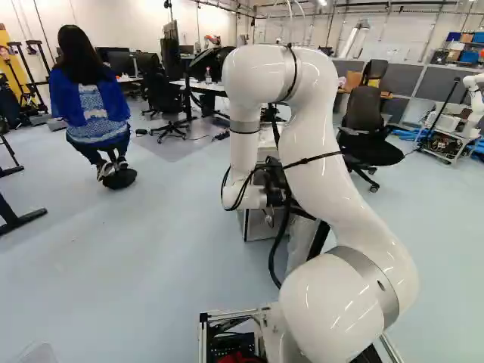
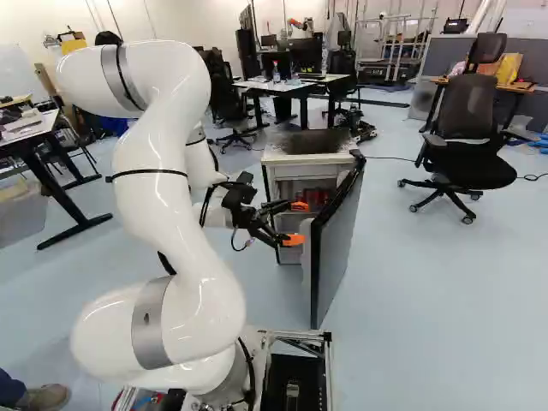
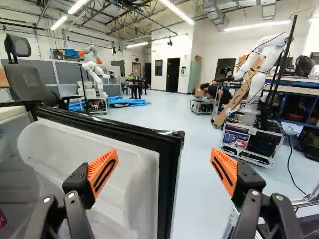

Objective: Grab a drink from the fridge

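The fridge [image 2: 276, 185] stands ahead of the arm [image 2: 175, 205] with its door [image 2: 336, 244] swung open, and small red items [image 2: 315, 196] show inside it, too small to tell whether they are drinks. The end effector [image 2: 296, 223] is spread wide and grips nothing, near the door's inner side, the door's free edge showing between its fingers in the wrist view. An office chair [image 2: 464, 154] stands beyond the door, at the right of the right base view.

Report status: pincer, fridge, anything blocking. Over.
Pincer open, empty; no drink gripped. Fridge open. Its door stands ahead of the pincer, likely in the way.
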Available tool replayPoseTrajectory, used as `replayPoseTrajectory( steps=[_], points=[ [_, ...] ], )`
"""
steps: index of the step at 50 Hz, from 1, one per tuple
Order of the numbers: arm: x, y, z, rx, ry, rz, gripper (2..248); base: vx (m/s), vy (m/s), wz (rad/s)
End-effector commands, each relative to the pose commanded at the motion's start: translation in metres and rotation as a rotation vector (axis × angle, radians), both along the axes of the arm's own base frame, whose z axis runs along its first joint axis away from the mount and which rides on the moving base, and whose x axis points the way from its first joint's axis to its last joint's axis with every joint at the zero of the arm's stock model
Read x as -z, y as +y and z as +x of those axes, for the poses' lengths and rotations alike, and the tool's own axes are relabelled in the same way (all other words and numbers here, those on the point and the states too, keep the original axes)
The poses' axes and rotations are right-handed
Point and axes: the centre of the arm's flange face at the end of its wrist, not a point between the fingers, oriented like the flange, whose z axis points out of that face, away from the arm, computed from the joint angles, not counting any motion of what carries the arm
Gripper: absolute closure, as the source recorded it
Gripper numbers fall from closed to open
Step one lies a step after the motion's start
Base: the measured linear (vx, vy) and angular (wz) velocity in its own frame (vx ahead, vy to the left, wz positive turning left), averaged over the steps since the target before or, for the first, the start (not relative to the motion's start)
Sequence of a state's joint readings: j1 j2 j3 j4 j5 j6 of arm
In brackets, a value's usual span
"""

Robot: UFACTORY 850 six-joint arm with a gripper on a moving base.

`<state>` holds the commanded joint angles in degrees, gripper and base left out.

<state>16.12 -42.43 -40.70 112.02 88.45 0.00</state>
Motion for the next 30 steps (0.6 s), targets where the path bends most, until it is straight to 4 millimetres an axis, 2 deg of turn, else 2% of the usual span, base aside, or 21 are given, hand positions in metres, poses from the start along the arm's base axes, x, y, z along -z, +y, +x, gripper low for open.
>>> replayPoseTrajectory(
  steps=[16,30],
  points=[
    [0.005,-0.014,0.008,0.07,-0.034,0.09,3,0.001,0.0,-0.004],
    [0.004,-0.026,0.016,0.106,-0.053,0.099,3,0.0,0.0,0.0]
  ],
)
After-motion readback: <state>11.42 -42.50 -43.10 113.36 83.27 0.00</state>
